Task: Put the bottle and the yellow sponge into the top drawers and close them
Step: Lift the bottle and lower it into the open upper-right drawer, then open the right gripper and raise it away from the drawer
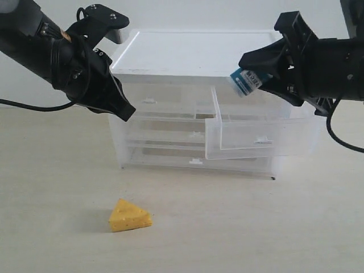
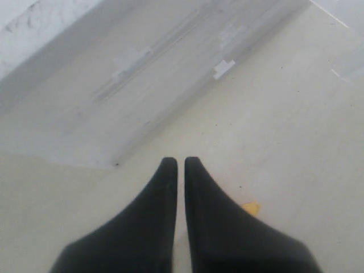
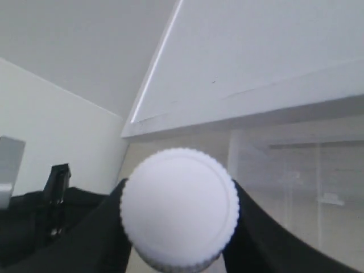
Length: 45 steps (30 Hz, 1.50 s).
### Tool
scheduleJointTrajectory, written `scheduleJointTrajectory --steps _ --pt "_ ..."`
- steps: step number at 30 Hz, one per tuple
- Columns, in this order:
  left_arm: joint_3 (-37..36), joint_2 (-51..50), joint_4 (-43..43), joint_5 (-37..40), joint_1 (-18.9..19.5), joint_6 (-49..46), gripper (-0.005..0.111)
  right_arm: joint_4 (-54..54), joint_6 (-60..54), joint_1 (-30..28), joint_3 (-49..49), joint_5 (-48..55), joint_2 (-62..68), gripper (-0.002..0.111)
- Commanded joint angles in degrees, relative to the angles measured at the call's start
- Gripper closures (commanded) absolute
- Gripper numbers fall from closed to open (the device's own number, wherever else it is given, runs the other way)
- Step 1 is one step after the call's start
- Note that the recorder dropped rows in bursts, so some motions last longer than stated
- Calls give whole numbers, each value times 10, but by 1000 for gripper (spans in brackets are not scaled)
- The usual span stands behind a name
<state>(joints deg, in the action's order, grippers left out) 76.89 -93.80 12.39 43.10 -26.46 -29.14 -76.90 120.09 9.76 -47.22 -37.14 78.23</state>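
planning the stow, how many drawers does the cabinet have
4: top left drawer, shut; top right drawer, pulled out; middle drawer and bottom drawer, full-width, both shut. None looks hidden.

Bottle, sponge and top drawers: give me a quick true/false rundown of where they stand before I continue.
1. The right end effector holds the bottle. True.
2. The yellow sponge is inside a drawer. False: it lies on the table in front of the cabinet.
3. The top right drawer is pulled out. True.
4. The left end effector is open. False: its jaws are shut, holding nothing.
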Motion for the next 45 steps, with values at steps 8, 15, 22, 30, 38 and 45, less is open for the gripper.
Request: scheduleJointTrajectory --steps 8,15,22,30,38,45 --pt "-2 3 6 -2 2 -1 103 14 -4 -7 -9 40 43 76" --pt "-2 3 6 -2 2 -1 103 14 -27 -7 -9 45 43 38" --pt "-2 3 6 -2 2 -1 103 14 -60 -7 -9 60 37 38" --pt "-2 3 6 -2 2 -1 103 -58 -137 -6 -53 -38 -20 74" --pt "-2 3 6 -2 2 -1 103 -230 -143 4 -60 -95 -27 108" --pt "-2 3 6 -2 2 -1 103 -230 -226 99 -78 4 -27 108"
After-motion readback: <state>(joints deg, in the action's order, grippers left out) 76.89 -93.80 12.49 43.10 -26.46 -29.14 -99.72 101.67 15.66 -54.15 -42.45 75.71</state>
